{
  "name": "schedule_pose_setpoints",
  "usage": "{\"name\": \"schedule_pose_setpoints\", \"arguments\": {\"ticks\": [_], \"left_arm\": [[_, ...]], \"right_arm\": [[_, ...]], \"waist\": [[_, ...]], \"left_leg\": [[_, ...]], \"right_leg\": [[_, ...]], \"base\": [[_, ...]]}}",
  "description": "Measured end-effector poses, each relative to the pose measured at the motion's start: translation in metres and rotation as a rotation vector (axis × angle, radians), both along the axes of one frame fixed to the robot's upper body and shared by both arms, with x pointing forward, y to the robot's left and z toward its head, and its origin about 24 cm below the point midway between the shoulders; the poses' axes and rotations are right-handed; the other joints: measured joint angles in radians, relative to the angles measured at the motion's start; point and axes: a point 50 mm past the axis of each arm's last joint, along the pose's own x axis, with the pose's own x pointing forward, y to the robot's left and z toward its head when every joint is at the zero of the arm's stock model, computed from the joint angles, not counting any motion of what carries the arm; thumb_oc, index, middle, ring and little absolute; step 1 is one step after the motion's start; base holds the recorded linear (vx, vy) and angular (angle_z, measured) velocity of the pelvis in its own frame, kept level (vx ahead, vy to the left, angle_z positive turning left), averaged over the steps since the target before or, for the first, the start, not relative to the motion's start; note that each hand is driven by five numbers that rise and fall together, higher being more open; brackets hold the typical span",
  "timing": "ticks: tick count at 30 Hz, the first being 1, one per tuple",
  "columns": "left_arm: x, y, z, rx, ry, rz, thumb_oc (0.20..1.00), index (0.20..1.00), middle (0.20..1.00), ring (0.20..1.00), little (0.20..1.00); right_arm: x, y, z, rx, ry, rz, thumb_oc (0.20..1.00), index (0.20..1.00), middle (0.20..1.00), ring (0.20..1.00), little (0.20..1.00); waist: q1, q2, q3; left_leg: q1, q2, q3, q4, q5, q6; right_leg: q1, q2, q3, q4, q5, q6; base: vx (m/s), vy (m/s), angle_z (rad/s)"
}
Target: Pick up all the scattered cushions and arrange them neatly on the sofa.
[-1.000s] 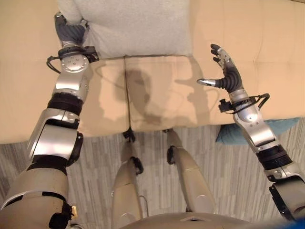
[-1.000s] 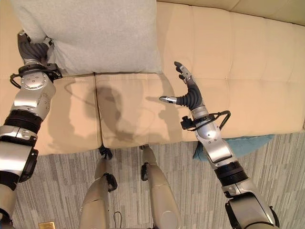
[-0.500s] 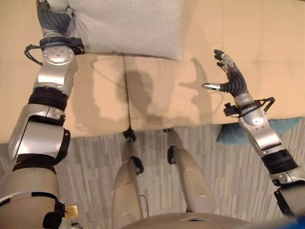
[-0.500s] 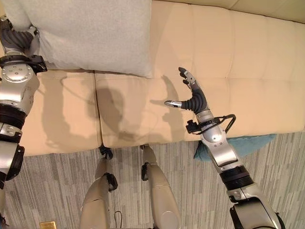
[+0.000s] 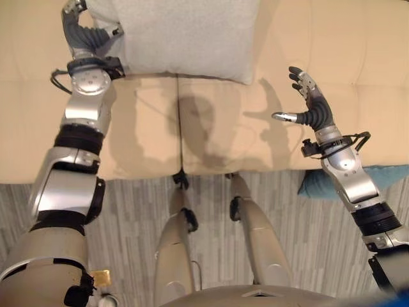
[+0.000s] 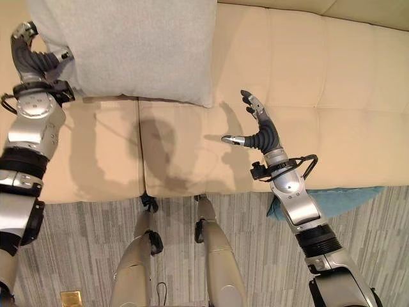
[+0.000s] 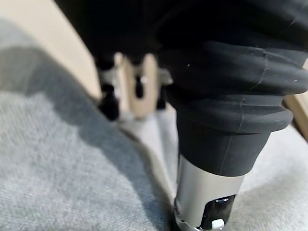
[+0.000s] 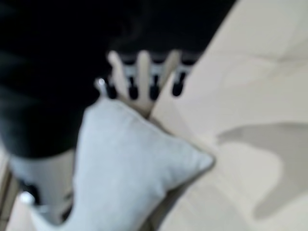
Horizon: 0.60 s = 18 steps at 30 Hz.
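Left eye view: the left hand [image 5: 83, 35] releases the grey cushion's [image 5: 185, 35] corner. Further right, the right hand [image 5: 310, 105] hovers over the seat, fingers [image 5: 300, 73] spread. A teal cushion [image 5: 332, 182] lies on the floor [image 5: 128, 211].

Light grey cushion [image 5: 185, 35]; beige sofa [image 5: 358, 57]; teal cushion [image 5: 323, 182]; grey striped floor [image 5: 128, 224].

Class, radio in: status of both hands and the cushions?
Left hand releasing grey cushion on sofa. Right hand open, empty. Teal cushion on floor, not yet collected.
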Motion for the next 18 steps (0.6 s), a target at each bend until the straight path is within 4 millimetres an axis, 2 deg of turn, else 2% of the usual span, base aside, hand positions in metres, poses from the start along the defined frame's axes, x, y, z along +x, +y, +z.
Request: {"name": "schedule_pose_setpoints", "arguments": {"ticks": [3,4,5,8,9,11,13,14,16,18], "left_arm": [[-0.002,0.003,-0.024,-0.032,0.039,-0.011,1.000,1.000,1.000,1.000,1.000],[-0.004,0.006,-0.036,-0.038,0.064,-0.018,1.000,1.000,1.000,1.000,1.000],[-0.011,0.010,-0.058,-0.034,0.114,-0.026,1.000,1.000,1.000,1.000,1.000],[-0.018,0.016,-0.077,-0.027,0.160,-0.037,1.000,1.000,1.000,1.000,1.000],[-0.022,0.019,-0.088,-0.016,0.194,-0.032,1.000,1.000,1.000,1.000,1.000],[-0.030,0.030,-0.091,0.000,0.202,-0.011,1.000,1.000,1.000,1.000,1.000],[-0.047,0.063,-0.083,0.155,0.244,0.092,1.000,1.000,1.000,1.000,1.000],[-0.054,0.074,-0.081,0.152,0.241,0.129,1.000,1.000,1.000,1.000,1.000],[-0.065,0.088,-0.091,0.118,0.261,0.174,1.000,1.000,1.000,1.000,1.000],[-0.070,0.088,-0.107,0.099,0.295,0.173,1.000,1.000,1.000,1.000,1.000]], "right_arm": [[-0.001,-0.002,-0.002,0.002,0.006,-0.006,1.000,1.000,1.000,1.000,1.000],[-0.001,-0.003,-0.003,0.003,0.010,-0.010,1.000,1.000,1.000,1.000,1.000],[-0.003,-0.007,-0.006,0.009,0.020,-0.028,1.000,1.000,1.000,1.000,1.000],[-0.005,-0.014,-0.010,0.016,0.030,-0.050,1.000,1.000,1.000,1.000,1.000],[-0.006,-0.019,-0.011,0.019,0.032,-0.068,1.000,1.000,1.000,1.000,1.000],[-0.008,-0.023,-0.013,-0.001,0.046,-0.071,1.000,1.000,1.000,1.000,1.000],[-0.016,-0.037,-0.015,-0.045,0.063,-0.088,1.000,1.000,1.000,1.000,1.000],[-0.021,-0.043,-0.017,-0.054,0.070,-0.102,1.000,1.000,1.000,1.000,1.000],[-0.027,-0.048,-0.029,-0.060,0.113,-0.105,1.000,1.000,1.000,1.000,1.000],[-0.031,-0.049,-0.039,-0.068,0.157,-0.099,1.000,1.000,1.000,1.000,1.000]], "waist": [[0.001,0.005,0.001],[0.002,0.008,0.001],[0.003,0.013,0.002],[0.015,0.024,0.003],[0.027,0.036,0.006],[0.029,0.052,0.006],[0.033,0.062,0.009],[0.037,0.066,0.011],[0.044,0.071,0.010],[0.051,0.076,0.009]], "left_leg": [[0.024,0.000,0.000,0.000,0.000,0.000],[0.037,0.001,-0.001,0.000,0.000,0.000],[0.062,0.002,-0.002,0.000,0.000,-0.001],[0.079,0.003,-0.004,-0.001,-0.001,-0.002],[0.089,0.004,-0.005,-0.001,0.000,-0.006],[0.093,0.005,-0.014,-0.001,0.000,-0.011],[0.103,0.007,-0.022,-0.001,0.006,-0.014],[0.113,0.009,-0.025,-0.001,0.007,-0.015],[0.150,0.011,-0.027,-0.001,0.006,-0.016],[0.182,0.011,-0.031,-0.001,0.002,-0.019]], "right_leg": [[0.024,0.000,0.000,0.000,0.000,0.000],[0.037,0.001,-0.001,0.000,-0.001,0.000],[0.062,0.002,-0.001,-0.001,-0.002,0.000],[0.079,0.002,-0.001,-0.001,-0.005,0.001],[0.090,0.002,-0.002,-0.002,-0.005,0.001],[0.098,0.002,-0.012,-0.003,-0.011,0.009],[0.113,0.006,-0.023,-0.004,-0.011,0.009],[0.124,0.007,-0.025,-0.004,-0.011,0.009],[0.163,0.009,-0.027,-0.006,-0.017,0.005],[0.197,0.009,-0.031,-0.007,-0.024,0.003]], "base": [[0.00,0.000,0.00],[0.00,0.000,0.00],[-0.03,-0.020,0.01],[-0.01,-0.004,0.00],[-0.04,-0.012,0.03],[-0.03,-0.009,0.08],[-0.02,-0.010,0.08],[0.00,0.000,0.00],[-0.04,-0.006,0.01],[-0.04,0.000,0.05]]}}
